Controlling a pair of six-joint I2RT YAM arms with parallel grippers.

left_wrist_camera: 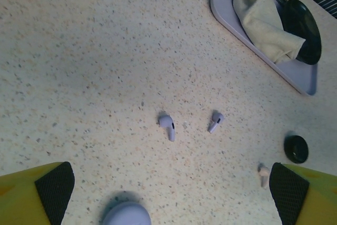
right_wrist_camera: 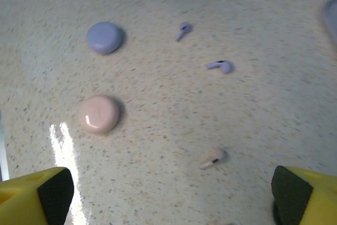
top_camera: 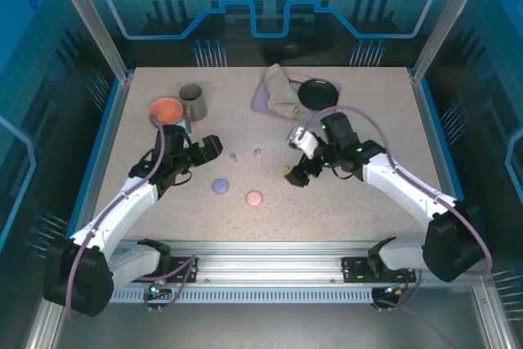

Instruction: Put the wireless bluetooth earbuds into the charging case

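On the speckled tabletop, the lilac case looks shut. Two lilac earbuds lie loose just beyond it. The left gripper and right gripper hover with jaws wide apart, empty. Buds this tiny and flat-lying could skid away under closing pads.

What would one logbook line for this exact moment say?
left gripper: open, empty, facing two lilac earbuds | right gripper: open, empty, near pink earbud | lilac case, pink case: on table
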